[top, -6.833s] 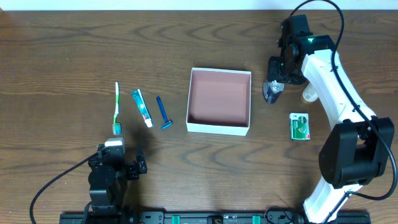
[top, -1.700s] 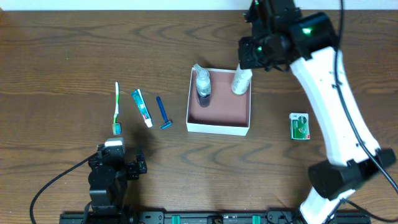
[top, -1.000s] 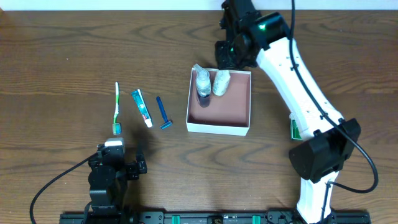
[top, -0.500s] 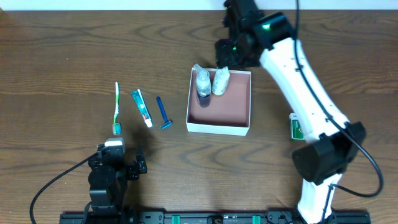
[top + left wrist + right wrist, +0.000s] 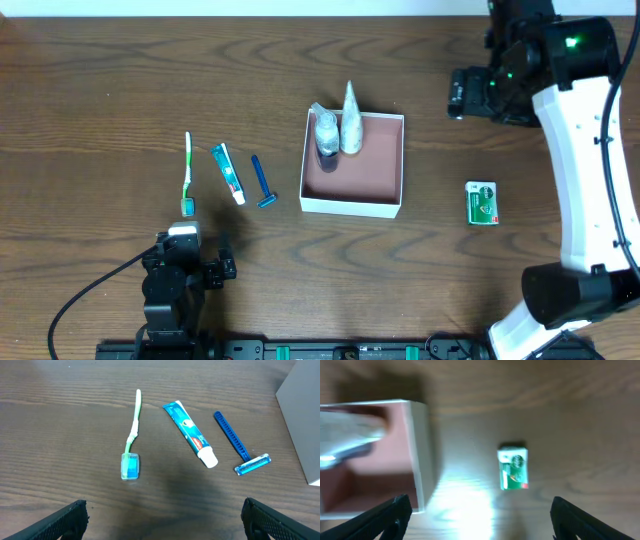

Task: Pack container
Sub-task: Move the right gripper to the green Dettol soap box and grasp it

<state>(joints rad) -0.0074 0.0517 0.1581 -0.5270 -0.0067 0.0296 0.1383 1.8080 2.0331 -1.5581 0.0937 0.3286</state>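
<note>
Two items are in the container, four outside it, by my count.

Overhead: the container sits mid-bench, with thin white walls and a matte pink-brown floor. A clear bottle and a white cone-shaped tube lean in its far-left corner. The tube tip pokes past the rim, so a knock could tip it out. The walls look light, and a bump may slide the whole box. Right hand hangs far right, well apart from the container; can't read its opening from up here. Green packet lies flat and looks slick, so fingers may skate off it or shove it.

Left wrist: left hand is spread wide and empty. Toothbrush, toothpaste and razor lie side by side, apart, on the wood grain. All are thin and low, so a pinch may scrape the bench or miss. The razor handle is ribbed hard plastic and the toothpaste looks soft-bodied.

Right wrist: blurred. Right hand is wide with nothing in it. The packet and a container corner are below, apart from each other.
</note>
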